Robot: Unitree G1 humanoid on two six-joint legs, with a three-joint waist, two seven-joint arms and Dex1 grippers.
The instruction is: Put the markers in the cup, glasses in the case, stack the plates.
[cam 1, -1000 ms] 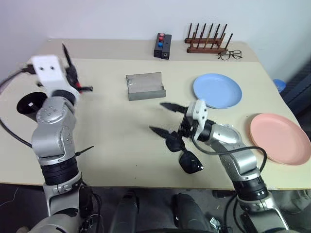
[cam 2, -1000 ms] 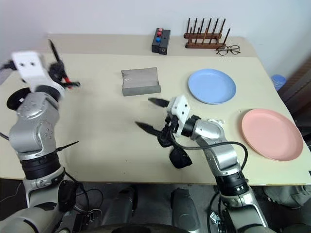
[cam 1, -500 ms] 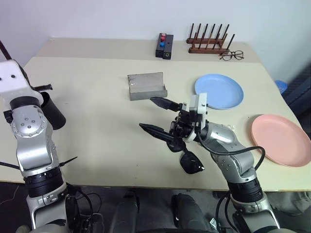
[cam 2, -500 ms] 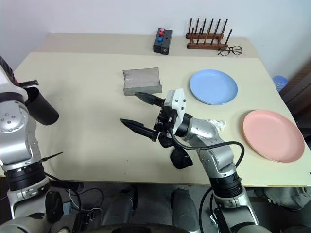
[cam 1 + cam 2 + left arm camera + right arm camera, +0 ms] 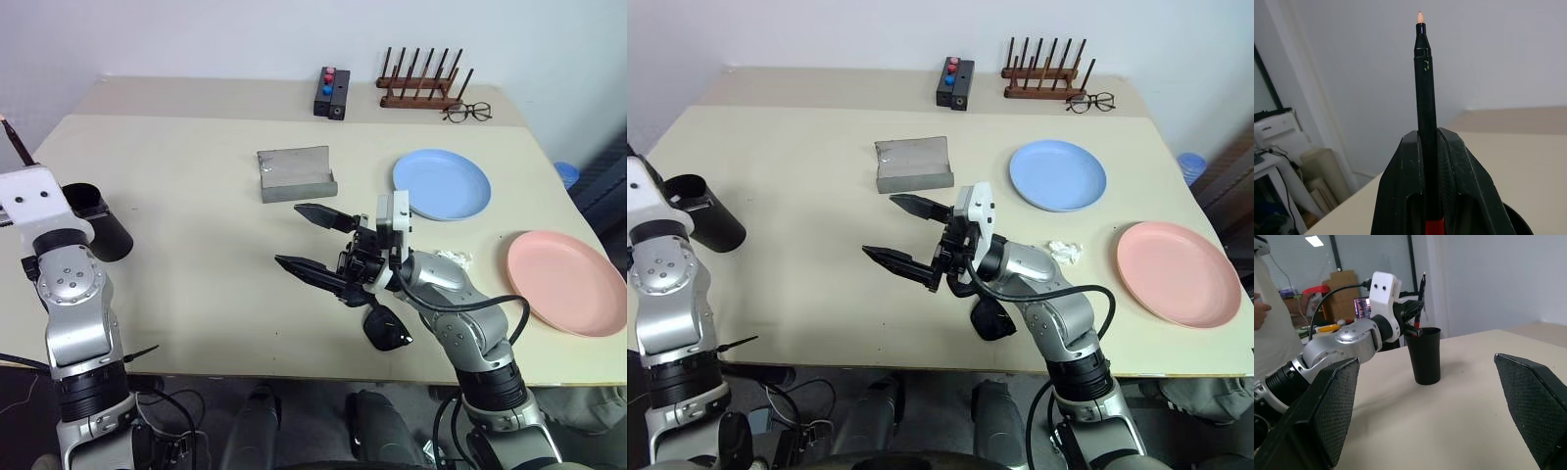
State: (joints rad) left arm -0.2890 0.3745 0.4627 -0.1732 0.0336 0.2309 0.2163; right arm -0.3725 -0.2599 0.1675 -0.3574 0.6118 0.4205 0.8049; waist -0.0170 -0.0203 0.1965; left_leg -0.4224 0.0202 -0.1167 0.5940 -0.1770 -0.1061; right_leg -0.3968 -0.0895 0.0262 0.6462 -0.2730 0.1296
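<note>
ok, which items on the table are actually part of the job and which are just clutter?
Part of the job:
- marker, clamped in the left gripper
- black cup
- sunglasses
- grey case
- blue plate
- pink plate

Just lying about:
- button box
- wooden rack
- wire-framed spectacles
- crumpled white scrap

No text, brand or number is legible on any object. A small greenish mark on the black marker's barrel is too small to make out.
</note>
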